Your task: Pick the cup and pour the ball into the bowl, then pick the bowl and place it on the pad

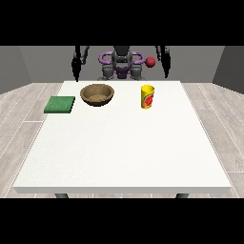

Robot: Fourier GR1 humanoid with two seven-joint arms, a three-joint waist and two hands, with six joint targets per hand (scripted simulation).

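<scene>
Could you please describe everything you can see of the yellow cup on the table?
The yellow cup is a tall cylinder with a red mark on its side. It stands upright on the white table towards the far edge, right of the brown wooden bowl and apart from it. No hand touches it. Its inside is hidden.

White table (124, 147): green pad (60, 104) at view's left, wooden bowl (97, 94) beside, yellow cup (147, 96) right.

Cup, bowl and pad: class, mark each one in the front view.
cup (148, 97), front view, on its yellow side wall.
bowl (97, 94), front view, on its brown inner hollow.
pad (60, 104), front view, on its green top face.
</scene>
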